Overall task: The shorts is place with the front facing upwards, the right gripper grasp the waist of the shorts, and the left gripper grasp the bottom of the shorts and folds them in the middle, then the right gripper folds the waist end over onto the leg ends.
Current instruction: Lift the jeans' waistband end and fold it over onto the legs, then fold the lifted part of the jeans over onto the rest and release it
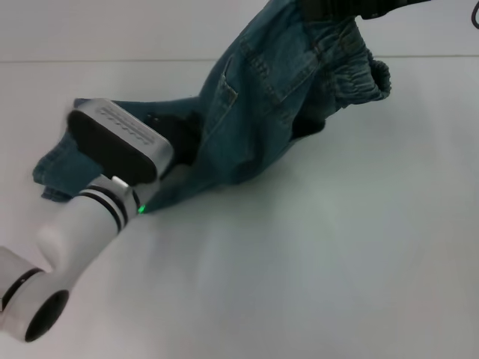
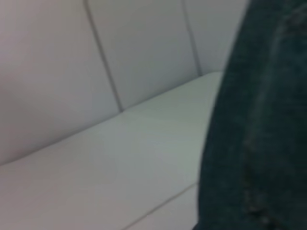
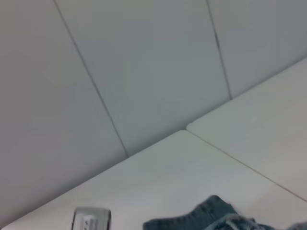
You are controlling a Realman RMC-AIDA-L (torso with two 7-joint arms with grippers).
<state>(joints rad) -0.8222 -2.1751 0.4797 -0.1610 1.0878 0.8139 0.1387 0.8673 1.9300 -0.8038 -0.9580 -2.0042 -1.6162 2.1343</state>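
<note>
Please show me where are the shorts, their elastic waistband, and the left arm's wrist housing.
shorts (image 1: 247,127), head view, on the denim of the raised middle part.
elastic waistband (image 1: 359,71), head view, on the gathered band at the lifted end.
left arm's wrist housing (image 1: 112,142), head view, on its dark face.

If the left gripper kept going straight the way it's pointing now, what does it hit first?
Most likely the denim shorts: the left gripper points into the fabric near the middle and seems already against it. Its fingers are hidden, so depth is uncertain.

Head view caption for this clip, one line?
Right gripper lifts the shorts by the waist while the left gripper works at their middle.
</note>
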